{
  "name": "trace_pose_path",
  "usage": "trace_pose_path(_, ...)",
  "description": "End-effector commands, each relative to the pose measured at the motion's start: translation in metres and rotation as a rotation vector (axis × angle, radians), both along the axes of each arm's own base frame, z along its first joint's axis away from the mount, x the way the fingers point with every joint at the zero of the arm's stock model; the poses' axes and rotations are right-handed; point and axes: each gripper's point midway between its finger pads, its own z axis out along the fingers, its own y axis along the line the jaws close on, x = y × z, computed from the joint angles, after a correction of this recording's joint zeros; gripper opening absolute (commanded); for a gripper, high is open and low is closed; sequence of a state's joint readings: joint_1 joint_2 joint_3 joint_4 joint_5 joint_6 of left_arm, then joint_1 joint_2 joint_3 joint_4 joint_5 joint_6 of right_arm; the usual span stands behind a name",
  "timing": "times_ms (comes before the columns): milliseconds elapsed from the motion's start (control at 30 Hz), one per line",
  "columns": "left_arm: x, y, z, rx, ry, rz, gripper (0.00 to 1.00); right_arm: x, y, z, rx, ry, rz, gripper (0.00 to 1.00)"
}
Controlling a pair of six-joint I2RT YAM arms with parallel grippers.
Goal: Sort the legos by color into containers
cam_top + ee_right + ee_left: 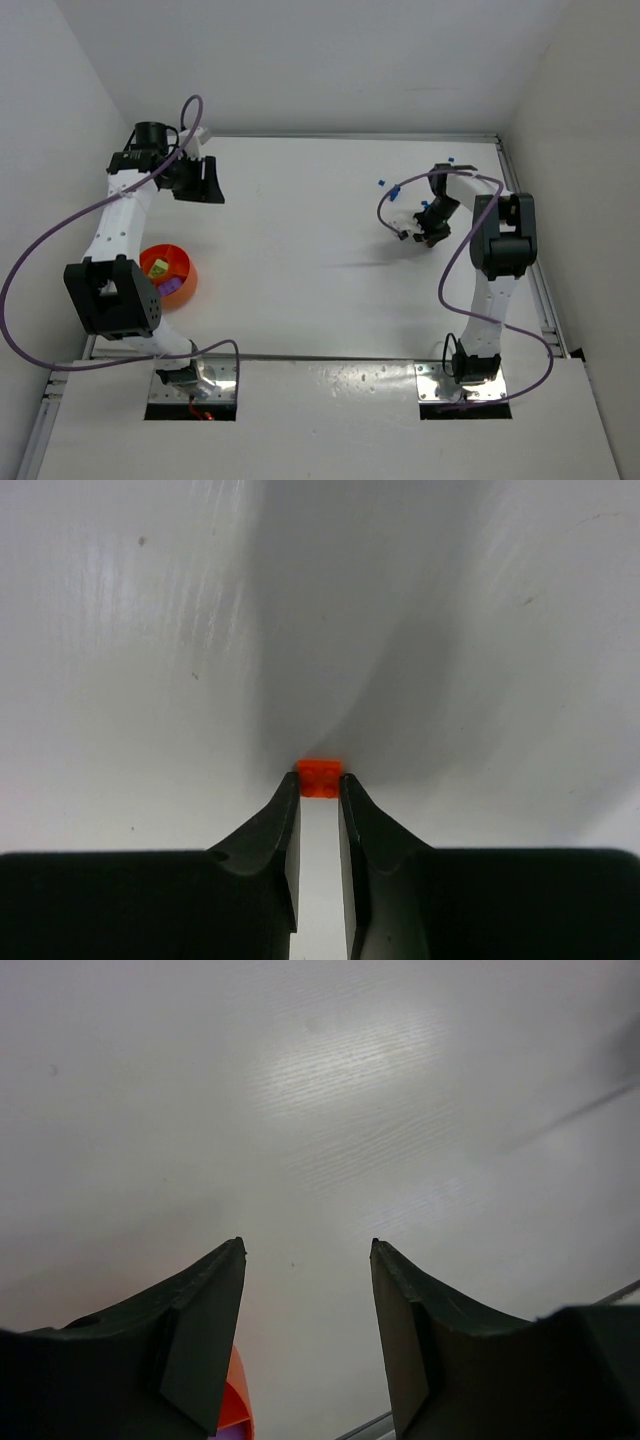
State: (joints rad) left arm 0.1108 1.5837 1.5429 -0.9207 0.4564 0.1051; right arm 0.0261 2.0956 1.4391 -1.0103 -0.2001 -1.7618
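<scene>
Table (300,250): white, plain, closed in by white walls on three sides.
Right hand (320,783): fingers nearly together, clamped on an orange lego (319,774) at the very tips; contact with the table not determinable.
Blue legos (381,184): several small bits scattered just beyond and beside the right hand.
Left hand (307,1243): fingers wide apart, nothing between, bare table beneath.
Orange bowl (193,278): behind the left hand, toward its arm base; yellow lego (158,267) and purple lego (172,287) inside.
</scene>
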Motion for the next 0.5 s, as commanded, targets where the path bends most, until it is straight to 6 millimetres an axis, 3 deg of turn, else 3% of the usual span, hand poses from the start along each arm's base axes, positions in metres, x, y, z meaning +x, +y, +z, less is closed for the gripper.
trace_pose_path(0, -0.007, -0.014, 0.006, -0.059, -0.028, -0.025, 0.59, -0.007, 0.038, -0.002, 0.162, 0.058, -0.049, 0.11)
trace_pose_path(233, -0.028, -0.05, 0.002, -0.274, -0.041, -0.079, 0.58, 0.004, 0.093, 0.084, 0.434, -0.01, -0.168, 0.1)
trace_pose_path(367, -0.038, -0.07, 0.002, -0.437, -0.002, -0.122, 0.58, -0.002, 0.139, 0.123, 0.605, -0.004, -0.196, 0.1)
trace_pose_path(467, -0.045, -0.085, -0.009, -0.584, 0.086, -0.143, 0.57, -0.008, 0.175, 0.148, 0.718, 0.034, -0.226, 0.1)
